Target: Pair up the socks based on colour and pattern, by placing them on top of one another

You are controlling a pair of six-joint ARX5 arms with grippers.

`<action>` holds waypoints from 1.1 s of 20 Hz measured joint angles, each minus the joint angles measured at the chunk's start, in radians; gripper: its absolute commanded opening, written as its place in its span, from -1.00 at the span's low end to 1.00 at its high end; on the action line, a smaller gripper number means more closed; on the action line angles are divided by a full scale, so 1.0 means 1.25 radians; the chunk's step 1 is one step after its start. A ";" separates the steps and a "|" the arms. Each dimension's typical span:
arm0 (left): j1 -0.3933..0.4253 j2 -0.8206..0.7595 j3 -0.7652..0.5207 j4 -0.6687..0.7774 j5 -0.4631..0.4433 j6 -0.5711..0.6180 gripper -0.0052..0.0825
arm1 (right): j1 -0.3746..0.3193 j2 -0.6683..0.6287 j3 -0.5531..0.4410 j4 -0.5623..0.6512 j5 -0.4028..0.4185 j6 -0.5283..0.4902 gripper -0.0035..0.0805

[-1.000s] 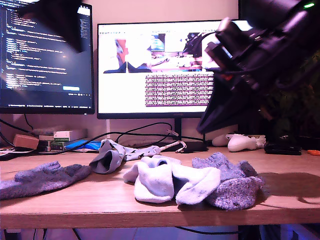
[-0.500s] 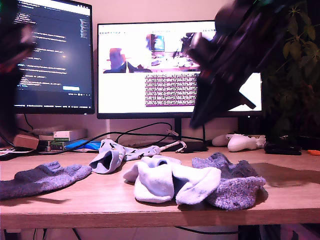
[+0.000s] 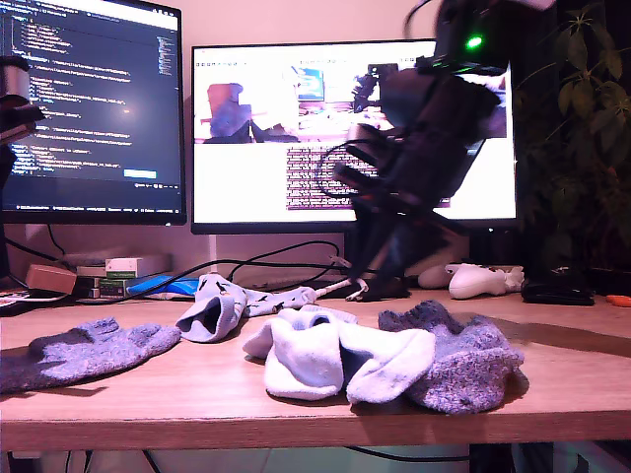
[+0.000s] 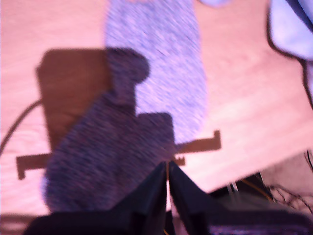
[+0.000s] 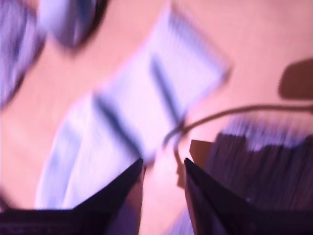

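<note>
- Two lit monitors (image 3: 345,128) stand behind the wooden table (image 3: 197,389)
- my first tool (image 4: 167,188) hangs above a grey-lavender sock (image 4: 146,88), jaws nearly touching, empty; that sock (image 3: 84,353) lies at the exterior view's lower left
- my second tool (image 5: 163,188) hangs slightly parted, empty, above blurred pale socks (image 5: 142,117)
- white socks (image 3: 335,360), another grey sock (image 3: 463,365) and a blue printed sock (image 3: 222,304) lie mid-table

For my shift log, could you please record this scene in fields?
surface: light wooden desk
exterior view's left: fuzzy grey-lavender sock, alone
exterior view's middle: light blue printed sock behind plain white socks
exterior view's right: second fuzzy grey-lavender sock touching the white socks
my first gripper: shut, above the lone fuzzy grey-lavender sock
my second gripper: open, empty
</note>
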 measured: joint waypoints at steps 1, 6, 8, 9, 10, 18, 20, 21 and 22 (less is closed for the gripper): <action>0.000 0.000 0.000 0.000 0.000 0.000 -0.94 | 0.002 0.015 0.020 -0.003 0.001 -0.004 -0.36; 0.003 0.000 0.000 0.015 0.000 0.000 -0.94 | 0.016 0.080 0.074 -0.044 0.002 -0.035 -0.35; 0.005 0.000 0.000 0.015 0.000 0.000 -0.94 | 0.016 0.092 0.074 -0.050 0.002 -0.041 -0.35; 0.005 0.000 0.000 0.015 0.000 0.000 -0.94 | 0.016 0.094 0.074 -0.056 0.002 -0.043 -0.35; 0.005 0.000 0.000 0.015 0.000 0.000 -0.94 | 0.016 0.094 0.074 -0.062 0.002 -0.044 -0.35; 0.005 0.000 0.000 0.017 0.000 0.000 -0.94 | 0.017 0.103 0.074 -0.048 0.003 -0.058 -0.35; 0.005 0.000 0.000 0.012 0.000 -0.002 -0.94 | 0.020 0.118 0.074 -0.049 0.003 -0.058 -0.38; 0.005 0.000 0.000 0.012 0.000 -0.003 -0.94 | 0.022 0.126 0.074 -0.049 0.002 -0.058 -0.38; 0.005 0.000 0.000 0.012 0.000 -0.006 -0.94 | 0.025 0.130 0.074 -0.048 0.002 -0.059 -0.42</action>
